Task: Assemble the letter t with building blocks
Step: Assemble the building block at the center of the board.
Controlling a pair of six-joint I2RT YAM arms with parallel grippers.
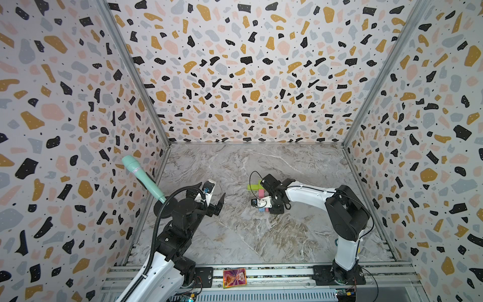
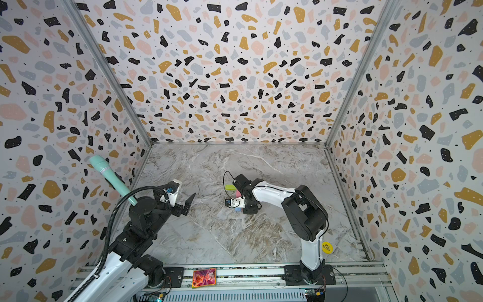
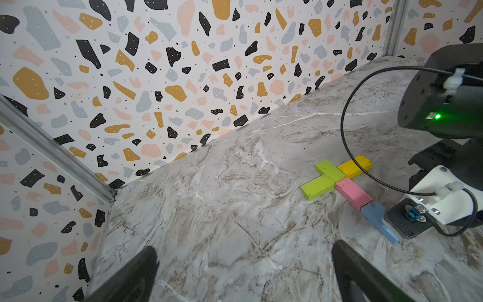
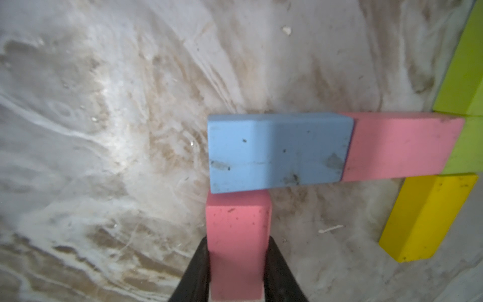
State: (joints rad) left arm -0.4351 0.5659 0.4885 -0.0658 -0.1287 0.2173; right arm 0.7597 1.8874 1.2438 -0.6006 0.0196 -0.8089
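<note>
**Last brick going in: pink foot at the base of the t**

The right gripper point(image 4: 237, 249) is clamped on the pink foot brick point(image 4: 237, 222), a small flat matte rectangular block, with one black finger on each long side. The free end of that brick butts against the long side of the light blue brick point(image 4: 277, 151), a flat rectangle of the same kind, close to its near end. Whether the foot lies flat on the grey marble-patterned tabletop point(image 1: 235, 235) cannot be told.

The letter t point(image 3: 339, 183) sits centre-right on the table at mid depth, under the right wrist. The stem runs far to near: lime green stem brick point(image 3: 328, 170), pink stem brick point(image 3: 354, 194), then light blue. They lie end to end and touching. For the crossbar, the lime green crossbar brick point(image 3: 317, 187) sticks out left and the yellow brick point(image 3: 355, 167) sticks out right. The foot points right from the blue end.

The left gripper point(image 3: 248, 277) has its jaws spread wide and holds nothing. It hovers left of the letter, well apart from it.

Step in hand, as I judge it: seating the sixth and final brick. Five are placed, so the task is nearly done.

Next move probably calls for settling the foot flat and square to the blue brick. Then the jaws part and the gripper lifts away without dragging. The blue brick is touching, so any sideways pull could skew the stem.
</note>
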